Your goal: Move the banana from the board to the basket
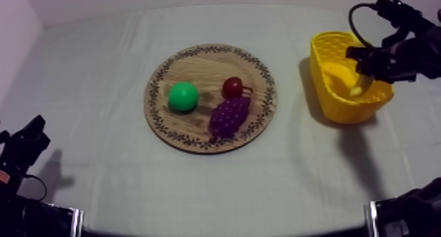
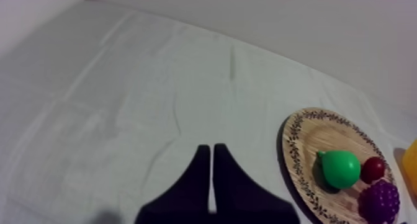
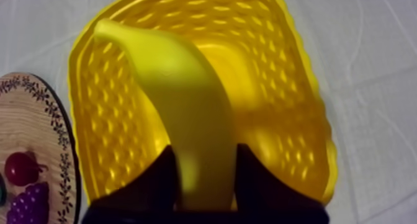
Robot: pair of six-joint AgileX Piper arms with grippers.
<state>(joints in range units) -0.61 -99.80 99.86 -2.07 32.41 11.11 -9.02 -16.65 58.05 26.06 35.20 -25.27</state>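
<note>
The right gripper [image 3: 206,172] holds the banana [image 3: 180,84] with its jaws closed on the fruit's near end, one at each side. The banana's far tip points out over the hollow of the yellow basket [image 3: 279,90], seemingly clear of the mesh floor, though that is hard to judge. Just beside the basket lies the wooden board [image 3: 34,124] with its patterned rim, bearing a small red fruit [image 3: 22,167] and a bunch of grapes [image 3: 31,205].

Soft, even light from above falls on the surface [image 1: 98,88], cool grey in cast, with no hard glare. The basket [image 1: 344,109] throws a dark shadow to its left, and a fainter one lies on the surface below it. The board [image 2: 310,130] darkens the surface along its near edge. The banana [image 3: 186,102] carries a dull sheen.
</note>
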